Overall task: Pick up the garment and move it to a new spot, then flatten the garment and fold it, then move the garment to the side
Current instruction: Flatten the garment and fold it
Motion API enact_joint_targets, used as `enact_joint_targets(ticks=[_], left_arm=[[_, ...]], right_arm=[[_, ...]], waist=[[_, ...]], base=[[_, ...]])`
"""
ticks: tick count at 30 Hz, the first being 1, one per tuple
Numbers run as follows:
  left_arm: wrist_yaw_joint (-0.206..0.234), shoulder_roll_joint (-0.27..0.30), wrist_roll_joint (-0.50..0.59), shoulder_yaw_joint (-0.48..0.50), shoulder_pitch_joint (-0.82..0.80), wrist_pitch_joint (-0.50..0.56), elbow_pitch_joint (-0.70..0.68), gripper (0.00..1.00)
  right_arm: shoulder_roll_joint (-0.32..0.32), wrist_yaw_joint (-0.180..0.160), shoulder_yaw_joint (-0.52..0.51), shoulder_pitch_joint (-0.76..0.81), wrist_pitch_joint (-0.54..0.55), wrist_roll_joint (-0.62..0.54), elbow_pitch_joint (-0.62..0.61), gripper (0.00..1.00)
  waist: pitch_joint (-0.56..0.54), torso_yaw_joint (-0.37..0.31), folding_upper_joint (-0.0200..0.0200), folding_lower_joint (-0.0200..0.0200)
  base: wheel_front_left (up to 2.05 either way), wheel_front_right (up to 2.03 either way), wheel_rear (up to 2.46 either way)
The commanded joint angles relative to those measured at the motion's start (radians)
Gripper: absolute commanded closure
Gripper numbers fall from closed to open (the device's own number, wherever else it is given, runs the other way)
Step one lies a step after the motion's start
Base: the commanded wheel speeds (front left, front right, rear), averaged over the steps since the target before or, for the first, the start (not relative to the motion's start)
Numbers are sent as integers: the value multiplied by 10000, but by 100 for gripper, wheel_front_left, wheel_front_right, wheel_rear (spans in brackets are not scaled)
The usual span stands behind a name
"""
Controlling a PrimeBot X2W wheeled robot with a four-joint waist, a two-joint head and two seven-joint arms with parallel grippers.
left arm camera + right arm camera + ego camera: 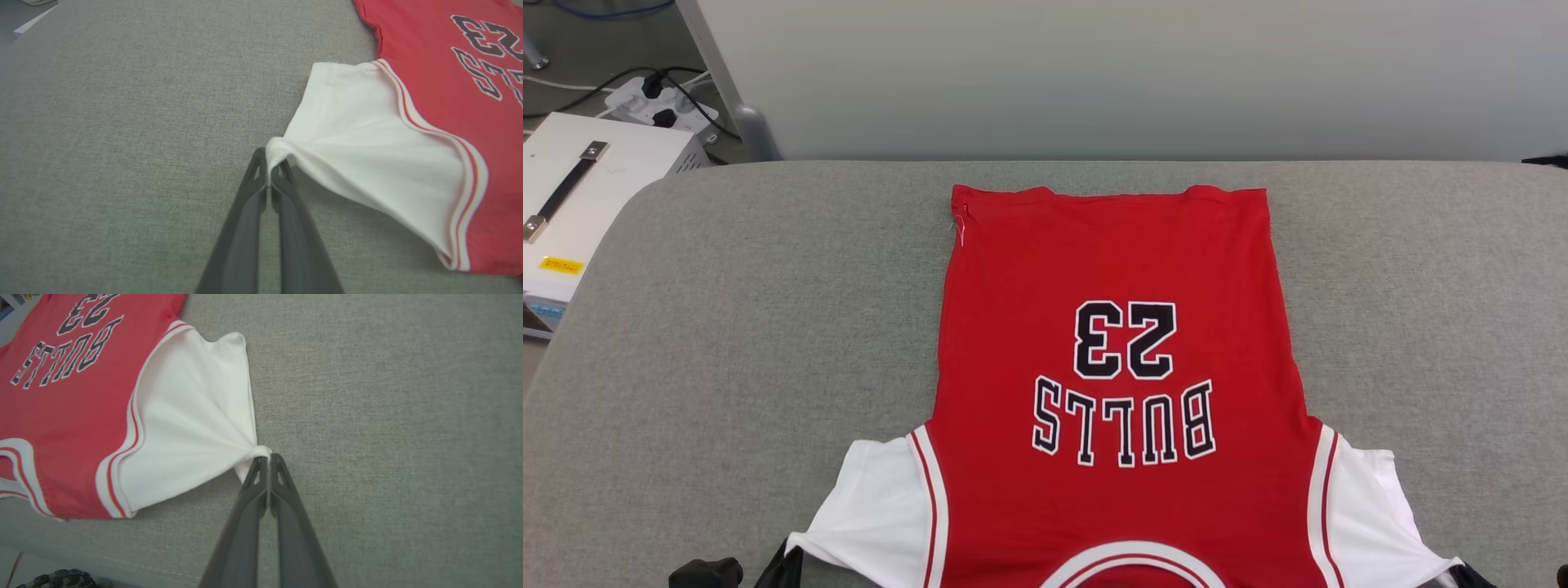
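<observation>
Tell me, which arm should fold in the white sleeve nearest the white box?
Left. The left gripper is shut on that sleeve's tip, on the white box's side of the garment. The right gripper pinches the far sleeve, so it would have to let go and cross over.

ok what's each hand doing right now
left hand: shut, pinching the tip of a white sleeve on the red jersey T-shirt
right hand: shut, pinching the tip of the other sleeve
</observation>
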Motion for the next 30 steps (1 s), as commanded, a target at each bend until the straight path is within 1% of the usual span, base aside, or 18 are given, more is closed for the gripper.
enact_joint_targets(ticks=[1,2,3,7,13,17,20,25,28,30], left_arm=[[-35,-53,188,124,24,-59,-2,100],[-50,-104,246,153,-26,-59,-24,100],[-68,-137,299,177,-58,-59,-50,100],[-123,-333,507,266,-150,-59,-203,100],[-178,-678,748,506,-315,-59,-701,100],[-115,-824,1053,624,-491,-59,-1172,100],[-106,-889,1311,633,-717,-59,-1494,100],[-151,-1157,1713,628,-1230,-59,-2059,100],[-208,-1367,1937,594,-1496,-59,-2314,100],[-229,-1544,2095,591,-1651,-59,-2454,100]], right_arm=[[39,-19,-220,70,105,-205,-99,75],[90,-19,-359,43,175,-378,-180,33],[140,-19,-464,28,252,-486,-246,0],[360,-19,-1068,-92,440,-878,-649,0],[485,-19,-2312,-664,602,-1214,-1983,0],[433,-19,-3205,-1622,895,-1588,-2984,0],[309,-19,-3672,-2720,1336,-1867,-3506,0],[-33,-19,-3859,-5210,2742,-2055,-3747,0],[-351,-19,-3459,-6677,3931,-2122,-3434,0],[-413,-19,-3145,-7698,5009,-1983,-2885,0]], waist=[[20,1,0,1],[30,2,0,1],[38,7,0,1],[105,27,0,1],[460,204,0,1],[872,434,0,1],[1317,680,0,1],[2247,1216,0,1],[2797,1520,0,1],[3173,1700,0,1]], base=[[0,0,0],[0,0,0],[0,0,0],[0,0,0],[0,0,0],[0,0,0],[0,0,0],[0,0,0],[0,0,0],[0,0,0]])
